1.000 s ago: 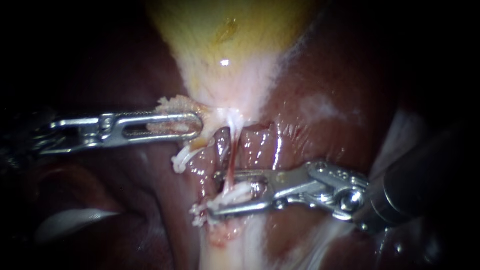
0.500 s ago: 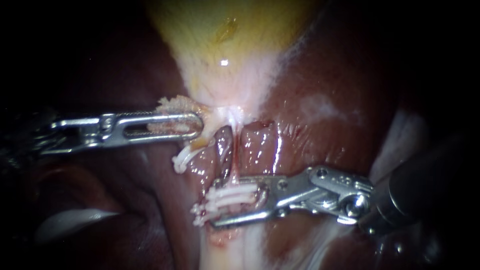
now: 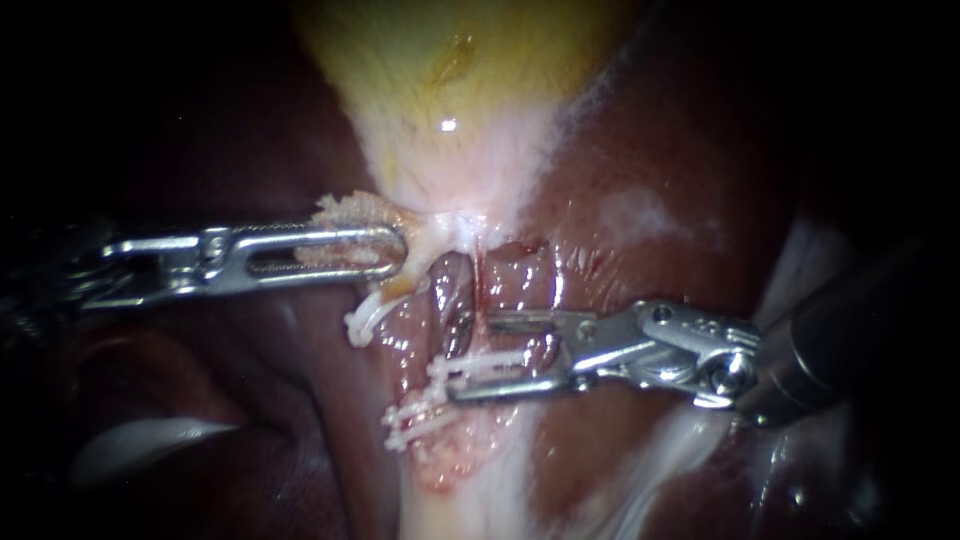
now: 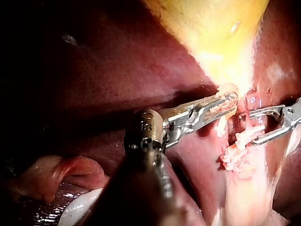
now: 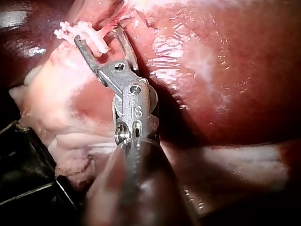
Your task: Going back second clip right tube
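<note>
Two instruments showed in the endoscope view. My left instrument (image 3: 388, 250) was clenched on pale frayed tissue at the narrow end of the gallbladder (image 3: 450, 80). My right instrument (image 3: 470, 356) had its jaws parted with a clear gap. A white clip (image 3: 492, 360) lay across the thin red right tube (image 3: 479, 285) between those jaws, close to the lower one; whether either jaw touched it could not be made out. A lower clip (image 3: 410, 424) sat farther down the same pale stalk, and a third clip (image 3: 365, 320) hung just below the left jaws. Dark liver (image 3: 640, 150) lay on both sides. Left wrist view: left instrument (image 4: 229, 100) gripped the gallbladder (image 4: 211, 28) neck, right instrument (image 4: 249, 128) gaping just beyond it, the white clip (image 4: 248, 134) in the gap. Right wrist view: right instrument (image 5: 98, 35) spread wide, the white clip (image 5: 96, 43) between the jaws, wet liver (image 5: 225, 70) beside them.
</note>
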Motion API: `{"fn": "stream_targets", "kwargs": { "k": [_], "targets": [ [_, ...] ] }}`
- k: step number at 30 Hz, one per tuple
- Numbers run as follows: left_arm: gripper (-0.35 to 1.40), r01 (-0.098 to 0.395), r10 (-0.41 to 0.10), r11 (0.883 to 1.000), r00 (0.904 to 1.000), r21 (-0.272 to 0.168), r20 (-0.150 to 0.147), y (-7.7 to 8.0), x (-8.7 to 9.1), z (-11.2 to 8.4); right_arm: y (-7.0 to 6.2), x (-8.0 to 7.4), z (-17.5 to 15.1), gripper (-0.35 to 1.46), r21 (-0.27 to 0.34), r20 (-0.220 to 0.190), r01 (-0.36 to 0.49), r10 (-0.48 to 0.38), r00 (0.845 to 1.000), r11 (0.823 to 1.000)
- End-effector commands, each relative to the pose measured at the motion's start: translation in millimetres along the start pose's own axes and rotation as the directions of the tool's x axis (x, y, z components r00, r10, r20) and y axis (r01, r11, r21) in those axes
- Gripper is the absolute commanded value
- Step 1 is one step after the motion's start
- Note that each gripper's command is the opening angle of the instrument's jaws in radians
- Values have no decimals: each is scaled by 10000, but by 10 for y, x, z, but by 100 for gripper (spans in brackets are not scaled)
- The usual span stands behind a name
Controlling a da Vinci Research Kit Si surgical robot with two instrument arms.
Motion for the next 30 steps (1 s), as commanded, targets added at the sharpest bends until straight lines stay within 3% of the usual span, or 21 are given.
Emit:
{"fn": "stream_targets", "kwargs": {
  "k": [1, 13, 21, 30],
  "targets": [
    [-35, -3, 3, 10000, 10000, 1, 1, 0, 0, 0, -1, 2, -7, 50, 4, 2, 218, -218, 9998, 9998],
    [-35, -4, 4, 10000, 10000, 1, 2, 0, 0, 0, -8, 35, -70, 50, 61, 147, 2262, -2262, 9740, 9741],
    [-35, -7, 7, 10000, 10000, -4, 6, 0, 1, 2, -9, 52, -111, 50, -67, 247, 2640, -2638, 9643, 9645],
    [-35, -22, 22, 10000, 10000, -23, 24, 2, 3, 7, -13, 56, -120, 50, -7, 242, 2732, -2731, 9617, 9619]
  ]
}}
